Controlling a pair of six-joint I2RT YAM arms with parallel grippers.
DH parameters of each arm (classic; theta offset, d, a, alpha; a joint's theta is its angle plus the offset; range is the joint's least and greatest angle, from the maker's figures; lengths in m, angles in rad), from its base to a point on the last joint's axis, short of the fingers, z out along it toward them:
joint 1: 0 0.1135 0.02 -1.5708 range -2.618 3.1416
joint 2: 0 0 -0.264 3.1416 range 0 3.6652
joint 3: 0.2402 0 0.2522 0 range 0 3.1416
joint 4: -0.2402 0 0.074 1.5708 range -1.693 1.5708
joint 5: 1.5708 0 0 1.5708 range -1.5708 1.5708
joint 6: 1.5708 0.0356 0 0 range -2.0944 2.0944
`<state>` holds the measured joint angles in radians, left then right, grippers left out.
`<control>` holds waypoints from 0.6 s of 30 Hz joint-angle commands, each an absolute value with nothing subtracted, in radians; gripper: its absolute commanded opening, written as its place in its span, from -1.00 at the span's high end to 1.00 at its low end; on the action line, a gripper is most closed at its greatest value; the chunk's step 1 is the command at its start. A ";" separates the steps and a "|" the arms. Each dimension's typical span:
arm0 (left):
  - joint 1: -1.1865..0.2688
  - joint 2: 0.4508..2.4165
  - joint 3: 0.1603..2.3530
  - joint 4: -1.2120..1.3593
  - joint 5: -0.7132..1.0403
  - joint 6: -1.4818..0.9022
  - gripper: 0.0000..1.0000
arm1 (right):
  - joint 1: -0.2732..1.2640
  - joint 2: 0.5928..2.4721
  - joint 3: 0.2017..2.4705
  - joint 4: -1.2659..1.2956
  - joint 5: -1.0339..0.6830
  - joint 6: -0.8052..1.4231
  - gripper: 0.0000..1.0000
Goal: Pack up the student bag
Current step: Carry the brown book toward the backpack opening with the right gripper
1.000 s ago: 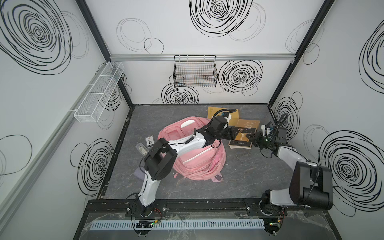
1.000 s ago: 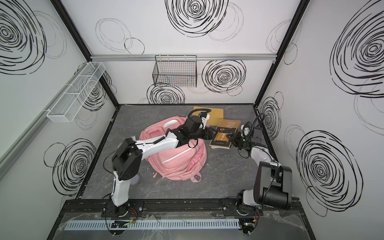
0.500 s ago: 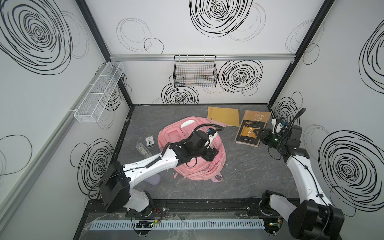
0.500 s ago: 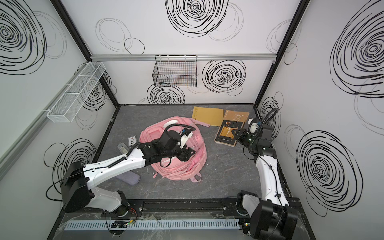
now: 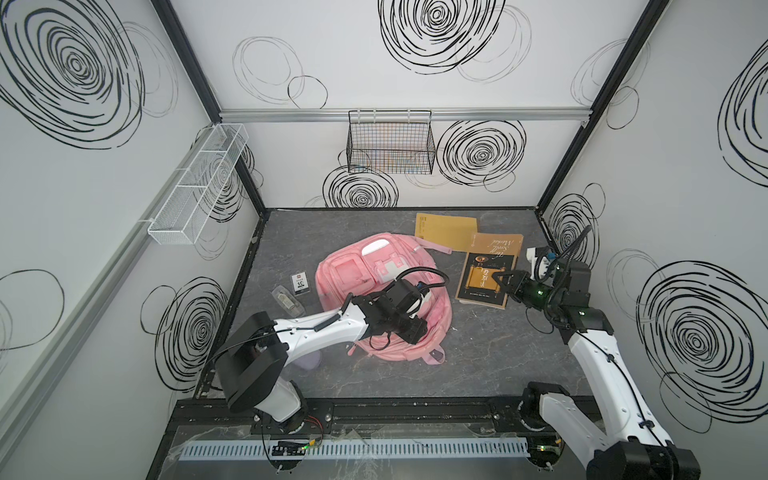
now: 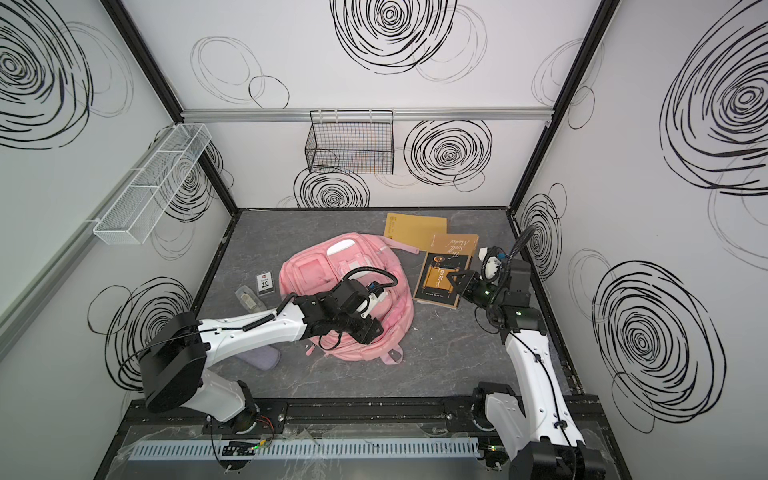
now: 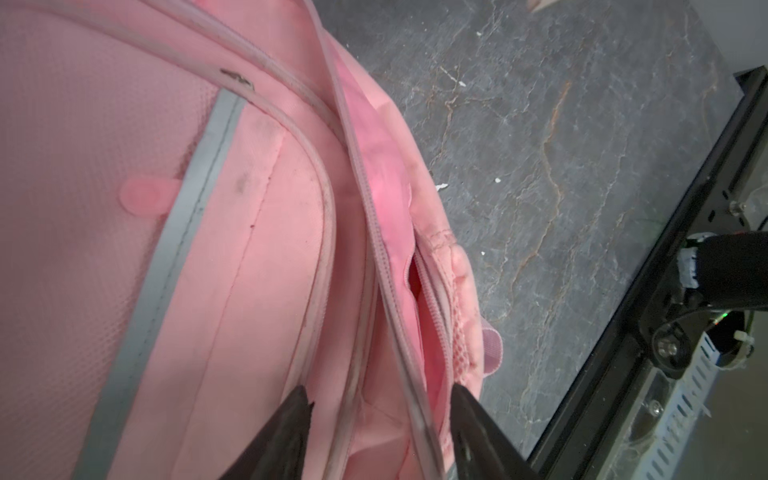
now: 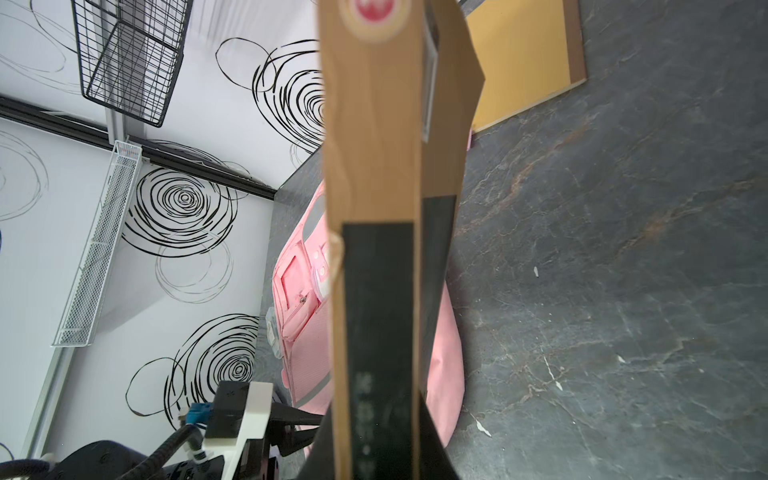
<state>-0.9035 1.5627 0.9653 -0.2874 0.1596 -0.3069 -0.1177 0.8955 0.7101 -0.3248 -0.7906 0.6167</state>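
- At the middle of the dark marbled table (image 5: 498, 361), the student bag (image 5: 340, 286) (image 6: 307, 282) lies flat with its pocketed front up. One pink strap trails to the right.
- Over the bag's near right part hangs the left gripper (image 5: 411, 332) (image 6: 368, 332). Its arm reaches in from the front left corner.
- Seen from the left wrist, the left gripper (image 7: 379, 388) has its jaws standing apart. They straddle the zip-lined rim of the bag (image 7: 124, 124). Next to the rim a short stretch of zip gapes to a dark slit. I cannot tell whether the fingers (image 7: 286, 432) touch the cloth.
- To the right of the bag, the right gripper (image 5: 502, 281) (image 6: 456, 283) is clamped on a book (image 5: 484, 278) (image 6: 436, 278). The cover is brown above and black below, and the grip is on its edge nearest the arm.
- From the right wrist, the book (image 8: 374, 124) shows edge-on, sticking straight out between the jaws of the right gripper (image 8: 378, 419). The bag (image 8: 299, 332) lies beyond it.
- Behind the book, a flat mustard pad (image 5: 446, 237) (image 6: 415, 230) (image 8: 523, 62) lies near the back wall. In both top views the book's far corner overlaps it.
- Left of the bag sit a small black-and-white card pack (image 5: 300, 283) (image 6: 265, 283) and a clear case (image 5: 286, 301) (image 6: 249, 301).
- Partly under the left arm lies a lilac soft thing (image 5: 309, 361) (image 6: 266, 359).
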 commanded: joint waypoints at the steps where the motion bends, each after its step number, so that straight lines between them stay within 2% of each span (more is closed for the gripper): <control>1: -0.910 1.601 1.011 -0.256 0.162 -0.306 -0.06 | -0.112 0.876 0.708 -0.263 -0.805 0.620 0.95; 5: -0.908 1.639 1.030 -0.255 0.166 -0.304 0.16 | -0.110 0.869 0.698 -0.264 -0.810 0.620 0.94; 11: -0.904 1.647 1.060 -0.259 0.184 -0.303 0.76 | -0.110 0.864 0.699 -0.274 -0.811 0.615 0.93; 14: -0.896 1.622 1.071 -0.262 0.191 -0.306 1.00 | -0.111 0.867 0.716 -0.282 -0.809 0.615 0.93; 18: -0.888 1.546 1.119 -0.301 0.137 -0.299 1.00 | -0.110 0.875 0.765 -0.305 -0.813 0.615 0.93</control>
<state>-0.9012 1.6257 1.0554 -0.3077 0.1761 -0.3065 -0.1162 0.8883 0.6979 -0.3401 -0.7921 0.6212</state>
